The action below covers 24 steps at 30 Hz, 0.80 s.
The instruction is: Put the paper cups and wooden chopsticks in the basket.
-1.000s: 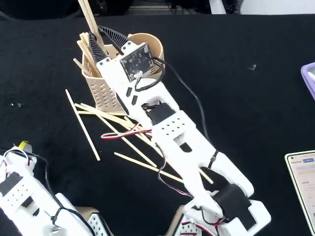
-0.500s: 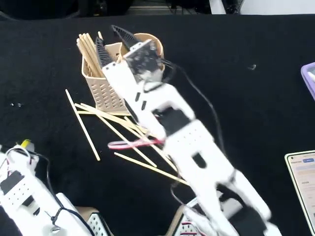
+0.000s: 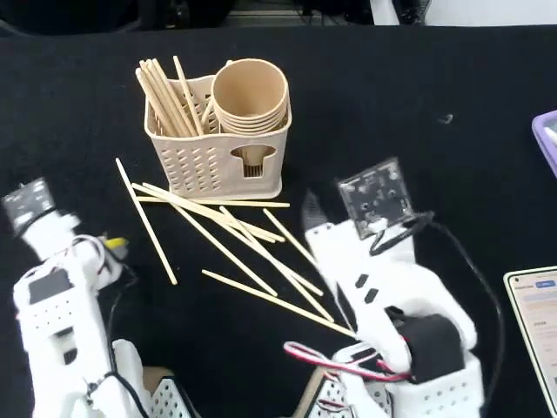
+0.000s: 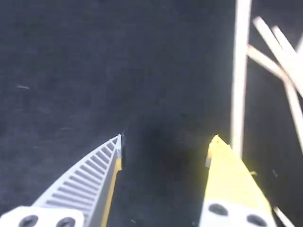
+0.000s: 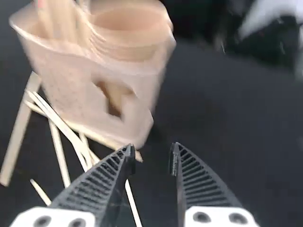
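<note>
Matte black desk [image 3: 452,78]
A purple object [image 3: 546,138] and a flat lit screen [image 3: 535,318] lie at one side; a white surface [image 3: 487,10] shows beyond the far edge.

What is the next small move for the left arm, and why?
Probably shift the open left gripper sideways to straddle the chopstick beside its yellow finger. It is empty, and loose chopsticks lie outside the basket, which holds the cups.

Black tabletop [image 3: 452,70], with a phone [image 3: 535,313] and a purple object [image 3: 547,139] at one edge.
</note>
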Tool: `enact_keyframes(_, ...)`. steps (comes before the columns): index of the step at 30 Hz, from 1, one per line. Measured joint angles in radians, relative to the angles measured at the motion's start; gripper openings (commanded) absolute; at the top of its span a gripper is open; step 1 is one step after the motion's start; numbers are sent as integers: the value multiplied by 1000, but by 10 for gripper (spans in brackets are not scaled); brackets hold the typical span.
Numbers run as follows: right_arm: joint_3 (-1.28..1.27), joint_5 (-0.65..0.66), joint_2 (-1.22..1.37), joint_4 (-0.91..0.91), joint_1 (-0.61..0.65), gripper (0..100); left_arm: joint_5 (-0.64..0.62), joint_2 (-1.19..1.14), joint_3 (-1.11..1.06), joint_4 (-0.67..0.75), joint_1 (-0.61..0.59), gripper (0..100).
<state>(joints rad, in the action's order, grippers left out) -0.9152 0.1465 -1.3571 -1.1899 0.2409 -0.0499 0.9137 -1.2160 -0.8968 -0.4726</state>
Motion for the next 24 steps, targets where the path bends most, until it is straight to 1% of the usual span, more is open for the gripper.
enact_keyframes(3, -173, 0, -91, -2, -28, 124, 0, -106, 83, -48, 109, 291)
enact_keyframes(5, -259, 0, -146, 26, -46, 124, -23, -184, 140, -64, 153, 307)
enact_keyframes(7, -344, 0, -193, 60, -48, 124, -69, -252, 193, -72, 164, 328)
enact_keyframes(9, -427, 0, -242, 92, -52, 124, -101, -305, 238, -75, 169, 328)
enact_keyframes(12, -540, 0, -298, 124, -58, 124, -115, -370, 276, -75, 170, 328)
enact_keyframes(15, -611, 0, -353, 137, -57, 124, -117, -425, 281, -25, 170, 328)
enact_keyframes(20, -651, 0, -440, 137, -57, 124, -121, -539, 281, 129, 170, 327)
enact_keyframes(24, -675, 0, -442, 137, -57, 124, -124, -655, 281, 216, 170, 266)
